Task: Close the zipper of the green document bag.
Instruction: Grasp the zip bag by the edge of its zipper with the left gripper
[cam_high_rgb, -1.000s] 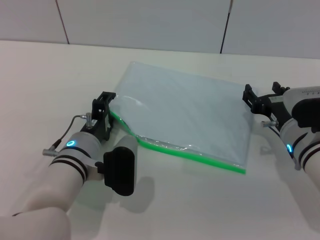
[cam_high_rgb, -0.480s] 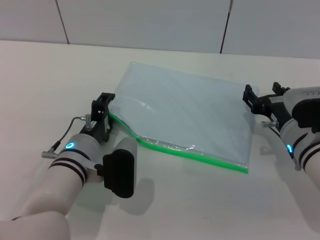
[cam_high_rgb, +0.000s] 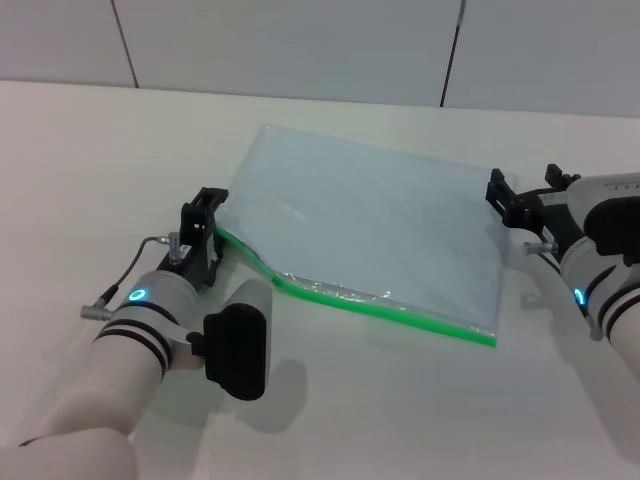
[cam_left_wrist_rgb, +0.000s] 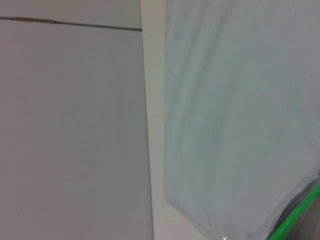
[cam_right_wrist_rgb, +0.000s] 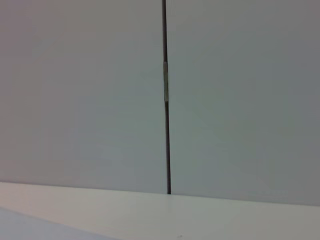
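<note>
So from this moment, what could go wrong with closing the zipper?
The left gripper sits at the zipper's raised, buckled end, so the strip may crumple rather than slide. The right gripper is only beside the green document bag's far corner, so the bag could drag across the table if not pinned.

Bright even light from above, soft shadow on the bench (cam_high_rgb: 300, 420) under the left arm, wrist views blurred close up
</note>
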